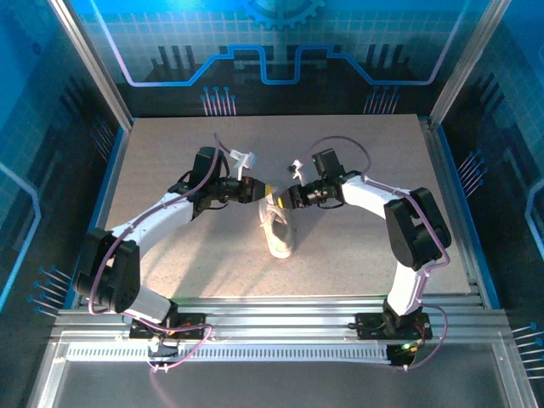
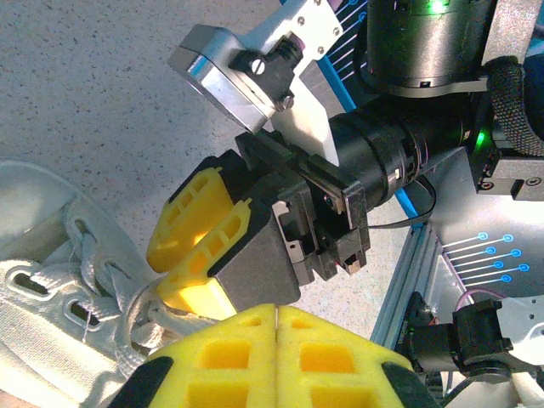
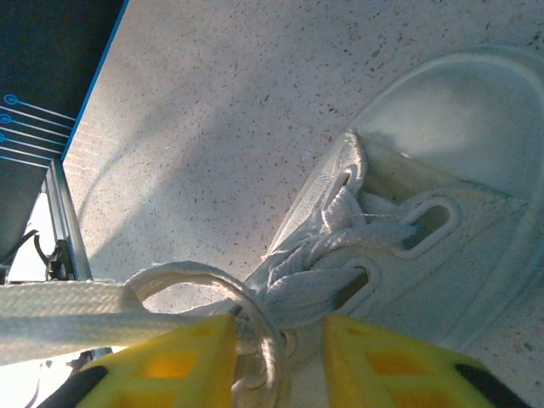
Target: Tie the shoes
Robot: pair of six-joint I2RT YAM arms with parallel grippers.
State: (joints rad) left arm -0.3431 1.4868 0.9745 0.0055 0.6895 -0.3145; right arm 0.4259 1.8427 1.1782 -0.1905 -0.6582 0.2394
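Note:
The white sneaker (image 1: 280, 231) lies mid-table with its toe toward the arms; its eyelets and crossed laces show close up in the right wrist view (image 3: 399, 229). My right gripper (image 3: 279, 357) is open above the tongue end, and a lace loop (image 3: 246, 314) and the knot sit between its yellow fingers (image 3: 170, 365). A flat lace (image 3: 59, 310) runs taut out of the left side of that view. My left gripper (image 2: 279, 340) faces the right gripper (image 2: 200, 242) with its pads pressed together. A lace (image 2: 166, 316) runs in under them.
Both arms meet over the shoe's far end (image 1: 268, 194). The speckled tabletop (image 1: 357, 263) is bordered by aluminium rails (image 1: 450, 204) on the right and a blue backdrop behind. The right arm's wrist and cables (image 2: 425, 110) stand close in front of the left wrist camera.

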